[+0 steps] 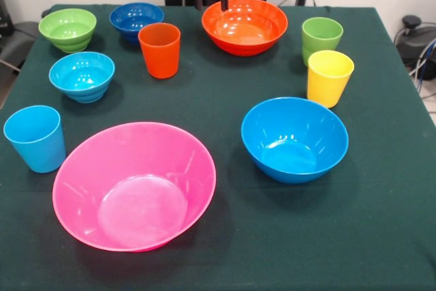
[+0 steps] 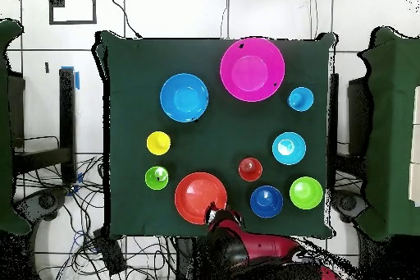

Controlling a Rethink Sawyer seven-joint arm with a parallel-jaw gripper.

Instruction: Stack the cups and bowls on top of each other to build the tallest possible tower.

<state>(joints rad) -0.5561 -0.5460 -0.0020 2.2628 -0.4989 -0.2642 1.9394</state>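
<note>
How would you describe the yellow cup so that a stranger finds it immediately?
Start at the big orange bowl at the table's far edge in the front view, then look right and nearer. Two cups stand close together there; the yellow cup is the nearer one, in front of the green cup.

the dark green bench carried ten separate items. the pink bowl lay at the far edge, with the large blue bowl beside it. the orange bowl lay nearest the robot arm. the yellow cup stood just above the green cup.
</note>
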